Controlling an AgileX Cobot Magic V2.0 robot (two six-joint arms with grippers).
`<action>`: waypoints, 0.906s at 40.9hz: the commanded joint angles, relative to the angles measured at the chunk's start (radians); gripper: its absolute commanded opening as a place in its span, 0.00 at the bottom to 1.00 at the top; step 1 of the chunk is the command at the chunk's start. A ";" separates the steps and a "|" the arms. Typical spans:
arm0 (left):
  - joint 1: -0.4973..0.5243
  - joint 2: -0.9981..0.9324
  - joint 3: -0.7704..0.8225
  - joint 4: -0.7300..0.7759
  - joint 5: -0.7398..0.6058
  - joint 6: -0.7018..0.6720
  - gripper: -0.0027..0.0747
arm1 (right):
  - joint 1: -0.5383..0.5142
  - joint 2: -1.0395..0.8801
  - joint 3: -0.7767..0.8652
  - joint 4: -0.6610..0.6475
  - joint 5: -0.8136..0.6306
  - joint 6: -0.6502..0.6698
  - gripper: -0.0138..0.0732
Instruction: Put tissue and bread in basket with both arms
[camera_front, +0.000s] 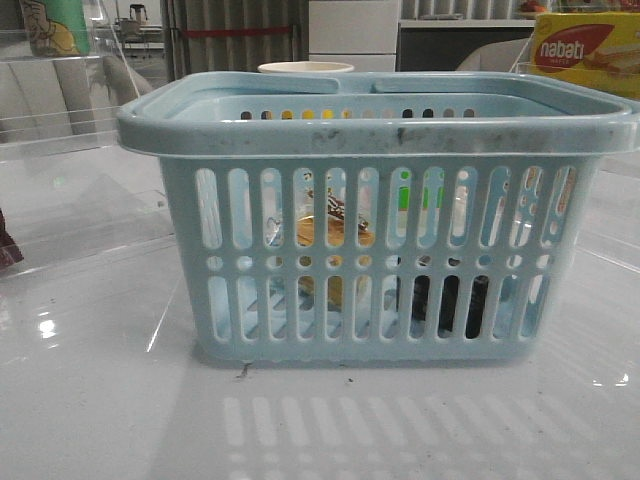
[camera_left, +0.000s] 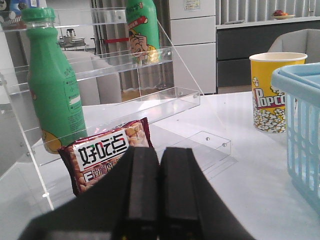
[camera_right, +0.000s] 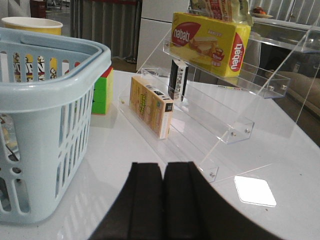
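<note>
The light-blue basket (camera_front: 380, 210) stands in the middle of the table. Through its slots I see the golden-brown bread (camera_front: 335, 238) in its clear wrapper, leaning inside at centre-left. The black tissue pack (camera_front: 450, 302) lies low inside at the right. Neither gripper shows in the front view. My left gripper (camera_left: 160, 152) is shut and empty, left of the basket (camera_left: 300, 105). My right gripper (camera_right: 162, 167) is shut and empty, low over the table to the right of the basket (camera_right: 45, 100).
On the left, a clear acrylic shelf (camera_left: 150, 65) holds a green bottle (camera_left: 52, 85), with a red snack pack (camera_left: 102, 150) in front. A popcorn cup (camera_left: 272, 90) stands behind the basket. On the right, another shelf holds the nabati box (camera_right: 210, 40) and a yellow carton (camera_right: 150, 105); a colour cube (camera_right: 102, 90) sits beside it.
</note>
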 joint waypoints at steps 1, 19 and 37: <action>-0.008 -0.016 -0.001 -0.009 -0.093 -0.009 0.15 | -0.007 -0.018 0.001 0.000 -0.123 0.000 0.22; -0.008 -0.016 -0.001 -0.009 -0.093 -0.009 0.15 | -0.005 -0.018 0.001 -0.159 -0.153 0.287 0.22; -0.008 -0.016 -0.001 -0.009 -0.093 -0.009 0.15 | -0.005 -0.018 0.001 -0.154 -0.149 0.240 0.22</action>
